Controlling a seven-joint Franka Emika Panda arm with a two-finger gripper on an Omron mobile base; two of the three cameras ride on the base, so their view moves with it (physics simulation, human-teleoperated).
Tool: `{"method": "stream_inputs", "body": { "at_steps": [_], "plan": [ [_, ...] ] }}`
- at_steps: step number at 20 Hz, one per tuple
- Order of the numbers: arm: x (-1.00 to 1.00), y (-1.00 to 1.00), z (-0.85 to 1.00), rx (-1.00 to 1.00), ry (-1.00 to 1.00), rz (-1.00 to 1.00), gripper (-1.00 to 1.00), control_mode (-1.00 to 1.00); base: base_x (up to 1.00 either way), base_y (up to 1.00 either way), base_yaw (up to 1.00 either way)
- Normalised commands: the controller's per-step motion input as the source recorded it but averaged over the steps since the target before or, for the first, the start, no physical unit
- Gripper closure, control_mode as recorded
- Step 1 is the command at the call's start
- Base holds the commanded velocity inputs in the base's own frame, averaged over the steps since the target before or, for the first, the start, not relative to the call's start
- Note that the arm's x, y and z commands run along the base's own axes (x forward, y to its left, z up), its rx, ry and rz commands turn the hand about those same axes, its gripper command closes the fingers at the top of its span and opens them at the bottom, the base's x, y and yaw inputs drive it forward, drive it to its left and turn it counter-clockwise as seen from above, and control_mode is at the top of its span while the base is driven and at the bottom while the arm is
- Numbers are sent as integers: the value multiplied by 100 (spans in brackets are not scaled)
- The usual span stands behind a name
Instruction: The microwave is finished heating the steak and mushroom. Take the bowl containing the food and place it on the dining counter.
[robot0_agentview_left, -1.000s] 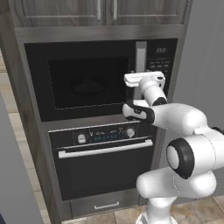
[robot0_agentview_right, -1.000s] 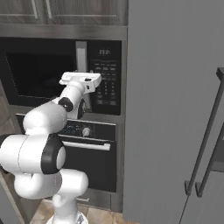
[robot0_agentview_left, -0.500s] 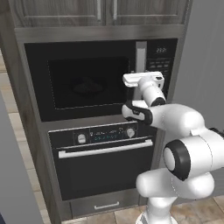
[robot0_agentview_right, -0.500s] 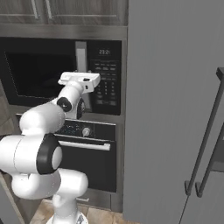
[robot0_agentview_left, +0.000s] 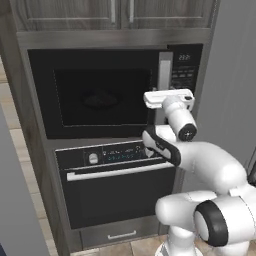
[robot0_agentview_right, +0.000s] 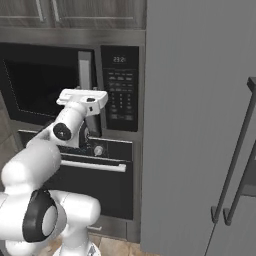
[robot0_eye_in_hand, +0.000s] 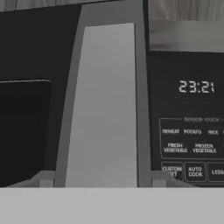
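Over the last second I have eased the hand back from the microwave (robot0_agentview_left: 115, 92), and the tool (robot0_eye_in_hand: 103, 186) has narrowed a little from its widest. In the hand view its two tips stand one on each side of the vertical silver handle (robot0_eye_in_hand: 105, 105), so the handle sits between them. I cannot tell whether the pads are pressing on it or just flanking it, so I won't call it a grip yet.

To me that means I am only at the first step: the door (robot0_agentview_left: 100, 95) is only slightly ajar, and nothing can come out until I clamp the handle and swing it open. The bowl with the steak and mushroom must be behind that dark glass; through it I make out only a faint round shape in the left base view, too dim to name. The dining surface is nowhere in these views, so carrying the food there will need the base to drive.

Around the work: the keypad panel (robot0_agentview_right: 120, 82) with its lit clock is just beside the handle on the right, and the oven (robot0_agentview_left: 117, 187) with its horizontal bar (robot0_agentview_left: 117, 170) sits directly below. A tall grey fridge (robot0_agentview_right: 200, 125) stands to the right. My forearm hangs in front of the oven controls, so the door's swing may meet the arm.
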Motion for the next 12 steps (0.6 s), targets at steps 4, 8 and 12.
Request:
{"method": "stream_inputs", "body": {
  "at_steps": [4, 8, 12],
  "plan": [
    [-100, 36, 56, 2, 6, 0, 100, -100, 0, 0, 0],
    [-100, 53, 58, 0, 8, 0, 100, -100, 0, 0, 0],
    [-100, 59, 68, 0, 10, 0, 100, -100, 0, 0, 0]
  ]
}}
